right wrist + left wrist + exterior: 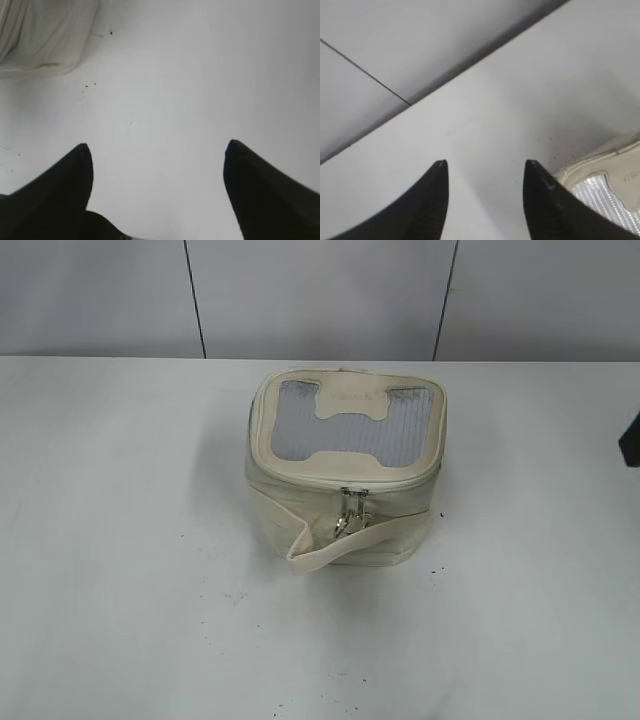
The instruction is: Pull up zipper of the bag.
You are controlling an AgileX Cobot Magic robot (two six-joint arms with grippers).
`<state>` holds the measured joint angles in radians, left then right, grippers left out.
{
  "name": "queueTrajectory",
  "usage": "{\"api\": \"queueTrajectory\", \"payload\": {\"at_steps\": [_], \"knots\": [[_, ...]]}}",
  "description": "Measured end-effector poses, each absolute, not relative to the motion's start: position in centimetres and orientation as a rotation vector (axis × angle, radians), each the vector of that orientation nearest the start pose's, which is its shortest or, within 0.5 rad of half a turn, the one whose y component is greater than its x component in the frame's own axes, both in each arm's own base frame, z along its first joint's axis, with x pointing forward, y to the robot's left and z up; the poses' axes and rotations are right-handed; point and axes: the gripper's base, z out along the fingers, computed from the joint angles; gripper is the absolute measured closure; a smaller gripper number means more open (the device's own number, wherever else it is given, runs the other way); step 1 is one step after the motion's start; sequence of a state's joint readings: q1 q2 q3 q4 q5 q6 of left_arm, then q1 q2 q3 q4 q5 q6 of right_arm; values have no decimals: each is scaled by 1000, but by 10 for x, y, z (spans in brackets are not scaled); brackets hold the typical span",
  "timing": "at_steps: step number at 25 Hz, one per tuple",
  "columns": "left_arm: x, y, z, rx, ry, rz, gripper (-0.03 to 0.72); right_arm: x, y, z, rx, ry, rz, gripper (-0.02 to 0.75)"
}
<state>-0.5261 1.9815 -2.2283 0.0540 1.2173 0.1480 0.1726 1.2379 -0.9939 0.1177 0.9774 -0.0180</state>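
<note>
The bag (345,465) looks soft and light, sitting just right of the open, empty left gripper (485,167); right gripper (157,150) gapes empty, bag beyond its left finger; pinch the zipper (352,510) rings.

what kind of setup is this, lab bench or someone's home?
Likely a lab test bench: a bare white table, plain grey panelled wall behind, and one cream bag staged alone between two open claws.

Upright cream bag (345,470), zipper (352,489) pulls front-centre
</note>
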Motion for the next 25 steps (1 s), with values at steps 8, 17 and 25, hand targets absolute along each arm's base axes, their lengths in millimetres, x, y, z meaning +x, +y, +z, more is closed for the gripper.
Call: {"api": "queueTrajectory", "payload": {"at_steps": [8, 17, 25], "knots": [[300, -163, 474, 692, 2202, -77, 333, 158, 32, 328, -185, 2602, 148, 143], [182, -95, 449, 636, 2295, -97, 335, 90, 22, 302, -166, 2419, 182, 143], [79, -39, 364, 618, 2347, -149, 335, 50, 15, 283, -160, 2293, 196, 143]]}}
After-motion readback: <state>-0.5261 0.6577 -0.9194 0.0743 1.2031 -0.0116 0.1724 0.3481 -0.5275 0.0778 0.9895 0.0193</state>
